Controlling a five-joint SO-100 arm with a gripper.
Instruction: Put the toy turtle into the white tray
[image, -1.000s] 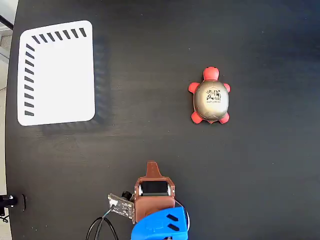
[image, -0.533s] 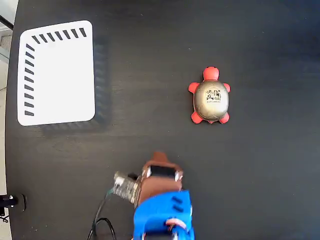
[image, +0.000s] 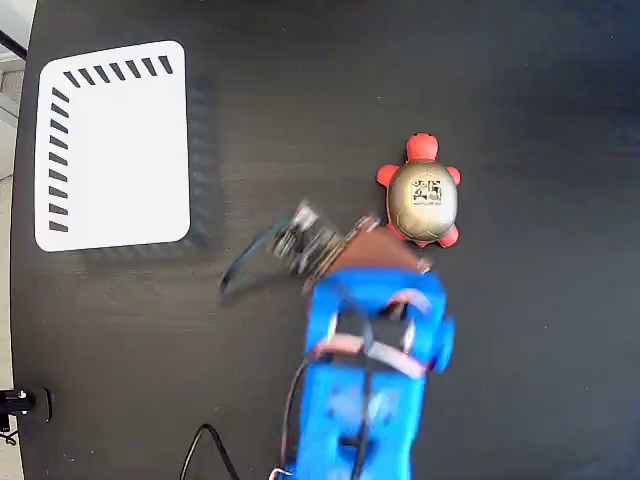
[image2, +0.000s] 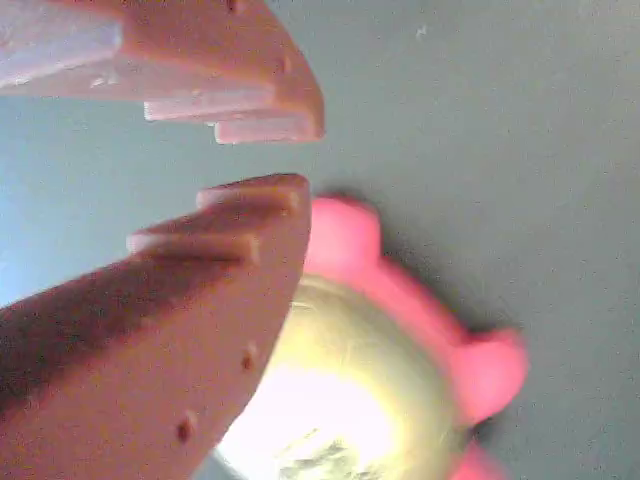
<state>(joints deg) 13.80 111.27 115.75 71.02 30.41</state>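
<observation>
black tabletop | fixed view alone shows tray upper left | turtle head toward frame top, long axis vertical | wrist view: fingers slightly parted, empty

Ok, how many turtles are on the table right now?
1. The turtle sits right of centre in the fixed view, far from the tray at upper left. The arm covers part of the table just below it, so anything under there can't be seen.

The toy turtle has a glossy metallic shell; the table looks matt black
</observation>
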